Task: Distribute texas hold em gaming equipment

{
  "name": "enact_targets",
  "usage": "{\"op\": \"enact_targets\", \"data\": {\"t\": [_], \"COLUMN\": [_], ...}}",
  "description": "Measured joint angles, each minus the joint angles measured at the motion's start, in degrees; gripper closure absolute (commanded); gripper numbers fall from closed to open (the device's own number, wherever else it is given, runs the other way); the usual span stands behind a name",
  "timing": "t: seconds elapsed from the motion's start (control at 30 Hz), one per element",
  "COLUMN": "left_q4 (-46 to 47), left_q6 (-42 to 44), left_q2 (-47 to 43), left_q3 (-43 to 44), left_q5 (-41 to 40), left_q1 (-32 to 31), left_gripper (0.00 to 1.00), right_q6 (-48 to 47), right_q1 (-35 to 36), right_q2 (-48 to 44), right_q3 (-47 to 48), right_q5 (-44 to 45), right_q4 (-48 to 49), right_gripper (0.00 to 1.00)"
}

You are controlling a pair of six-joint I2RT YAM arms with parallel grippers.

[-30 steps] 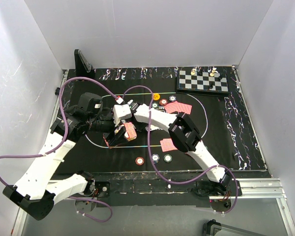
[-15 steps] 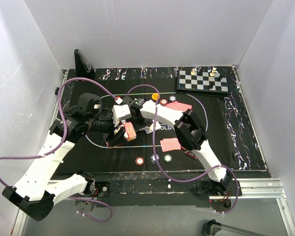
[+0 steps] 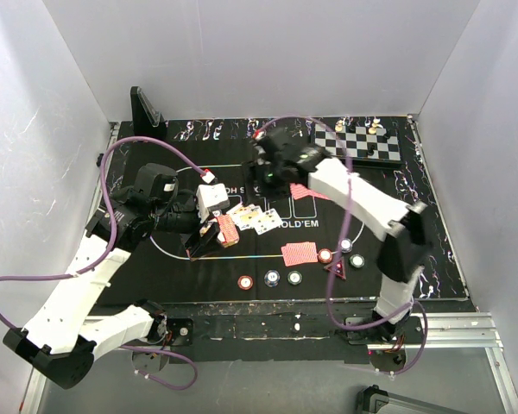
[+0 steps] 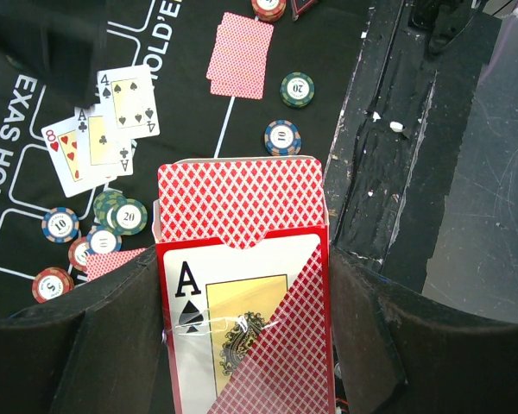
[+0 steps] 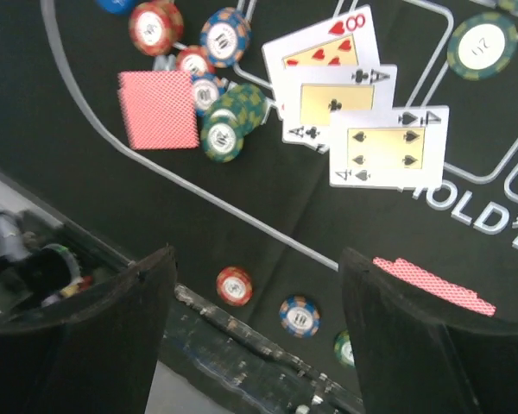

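Left gripper is clamping the deck for dealing; right gripper is hovering wide open over the centre's face-up cards.

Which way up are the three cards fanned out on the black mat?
Face up: the three fanned white-faced playing cards show an eight of hearts, an ace of clubs and a four of spades.

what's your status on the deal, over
Left gripper shut on card box. Right gripper open, holding nothing. Three face-up cards on mat. Chip cluster close beside them.
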Motion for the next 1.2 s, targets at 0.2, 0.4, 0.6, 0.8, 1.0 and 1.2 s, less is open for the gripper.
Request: {"op": "enact_targets", "data": {"t": [0.2, 0.4, 0.6, 0.8, 1.0, 1.2], "left_q4": [0.07, 0.17, 0.46, 0.55, 0.68, 0.68], "left_q6": [0.0, 0.0, 0.0, 0.02, 0.02, 0.02], "left_q2": [0.0, 0.02, 0.07, 0.76, 1.33, 1.33], "left_q3": [-0.13, -0.37, -0.37, -0.37, -0.37, -0.37], "left_q5": [0.0, 0.0, 0.0, 0.0, -0.02, -0.02], "left_q1": [0.0, 0.0, 0.0, 0.0, 0.0, 0.0], "left_gripper": [0.79, 0.79, 0.79, 0.79, 0.79, 0.79], "right_q6": [5.33, 14.64, 26.25, 30.51, 31.19, 30.77], "right_q1": [-5.95, -5.95, -5.64, -4.0, -1.53, 0.31], "right_q2": [-19.1, -25.62, -27.61, -28.74, -28.72, -28.04], "right_q3": [-15.91, -28.76, -37.31, -37.44, -37.31, -36.68], "right_q5": [-12.63, -26.75, -35.21, -37.83, -38.12, -37.83], "right_q4": [11.19, 25.57, 41.88, 48.89, 49.51, 47.98], "right_gripper": [0.13, 0.12, 0.11, 0.1, 0.09, 0.09]}}
